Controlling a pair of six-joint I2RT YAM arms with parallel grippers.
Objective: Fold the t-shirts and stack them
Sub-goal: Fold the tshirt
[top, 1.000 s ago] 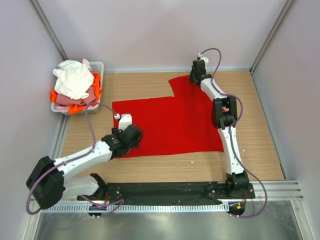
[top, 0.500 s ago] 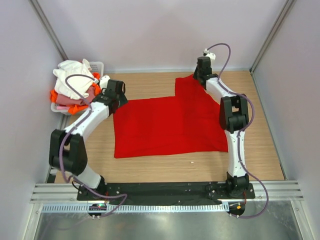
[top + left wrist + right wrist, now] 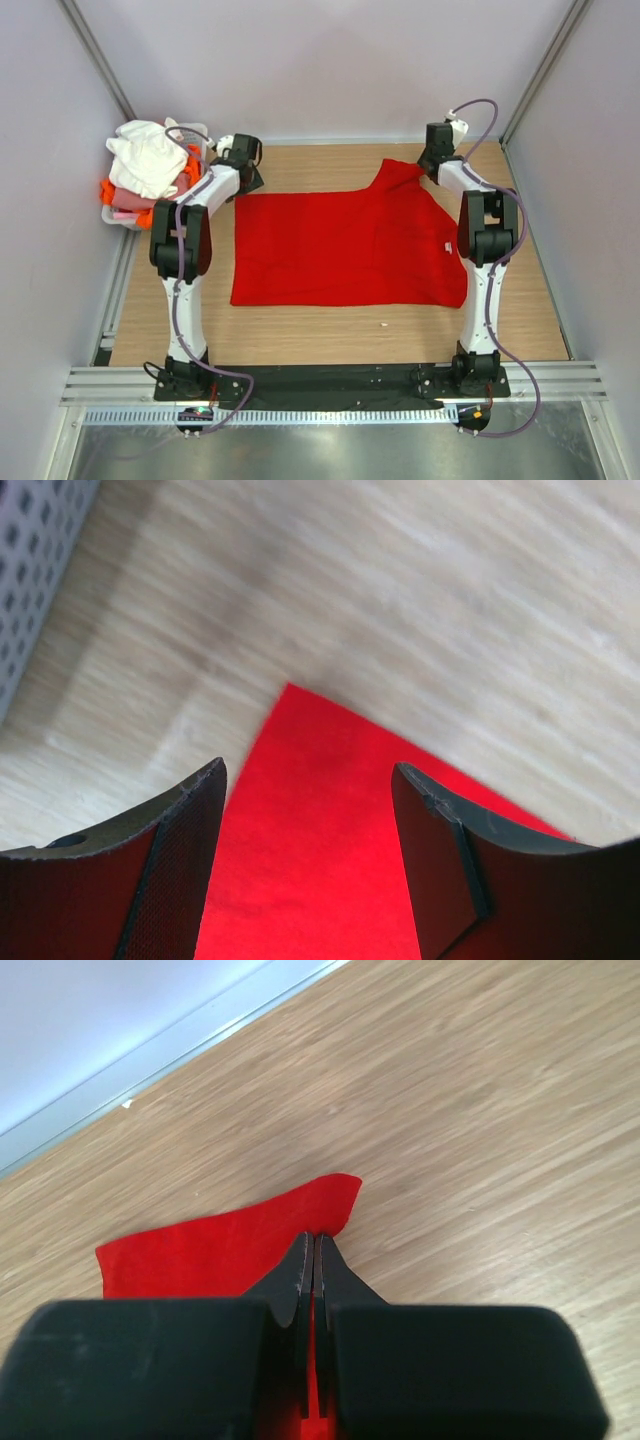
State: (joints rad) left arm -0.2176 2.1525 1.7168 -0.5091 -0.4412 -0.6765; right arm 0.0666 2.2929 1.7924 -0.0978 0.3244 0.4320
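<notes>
The large red t-shirt (image 3: pixel 340 245) lies spread flat on the wooden table. My left gripper (image 3: pixel 248 172) is open over its far left corner; in the left wrist view that corner (image 3: pixel 310 810) sits between the two fingers (image 3: pixel 170 870). My right gripper (image 3: pixel 432 160) is shut on the shirt's far right corner, which shows as a red flap (image 3: pixel 230 1245) in the right wrist view, pinched at the fingertips (image 3: pixel 314 1242). White, pink and orange shirts (image 3: pixel 148 170) are heaped in the basket at the far left.
The white slotted basket (image 3: pixel 192 135) stands at the far left corner, close to my left gripper; its perforated wall shows in the left wrist view (image 3: pixel 40 570). Grey walls enclose the table on three sides. A small white speck (image 3: pixel 384 324) lies near the shirt's front edge.
My left arm has swung from the shirt's near left side up to its far left corner. My right gripper has pulled the far right corner rightward, stretching the shirt flatter.
</notes>
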